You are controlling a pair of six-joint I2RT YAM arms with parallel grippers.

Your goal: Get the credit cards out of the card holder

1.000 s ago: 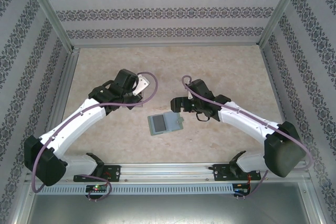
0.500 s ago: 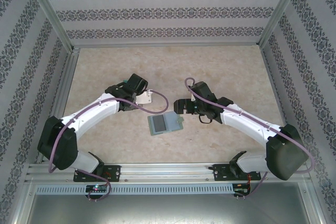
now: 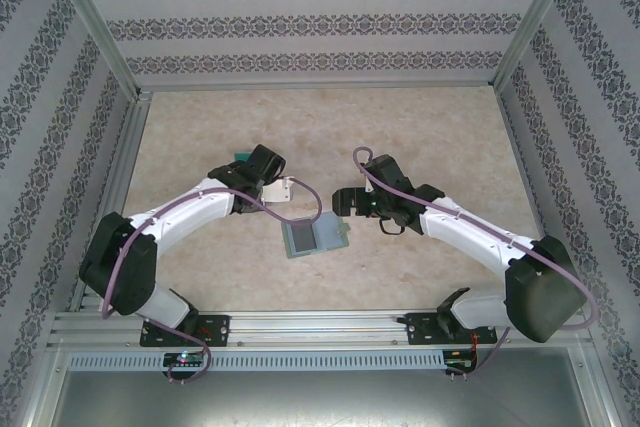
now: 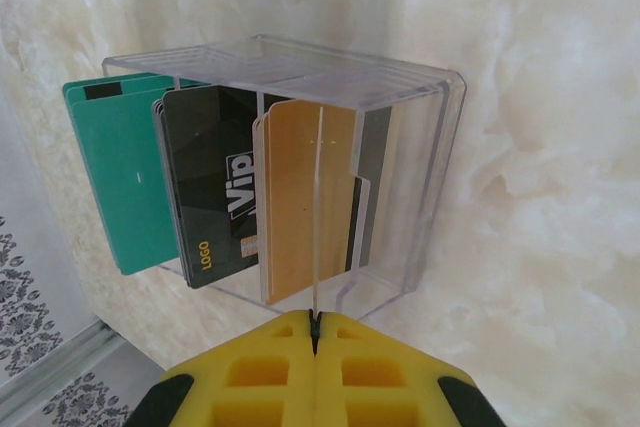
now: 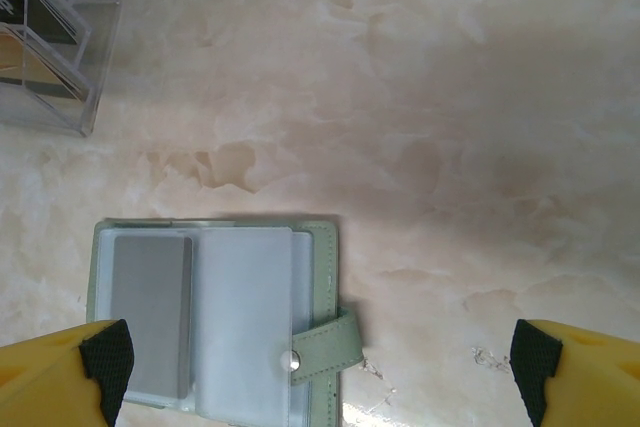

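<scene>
Stacks of credit cards [image 4: 210,187], teal, dark and tan, stand upright in the slots of a clear plastic box [image 4: 405,147] on the table [image 5: 450,97], so most of the job looks done. The left gripper [image 4: 315,319] faces the box with its yellow fingers pressed together, gripping a thin card, seen edge-on. The card holder [image 5: 250,317] lies open and flat under the right gripper [image 5: 320,362], whose jaws are spread wide and empty. A grey panel [image 5: 150,312] fills one pocket; I cannot tell whether it is a last card. Only the snap strap [image 5: 330,345], lying across the sleeves, might get in the way.
</scene>
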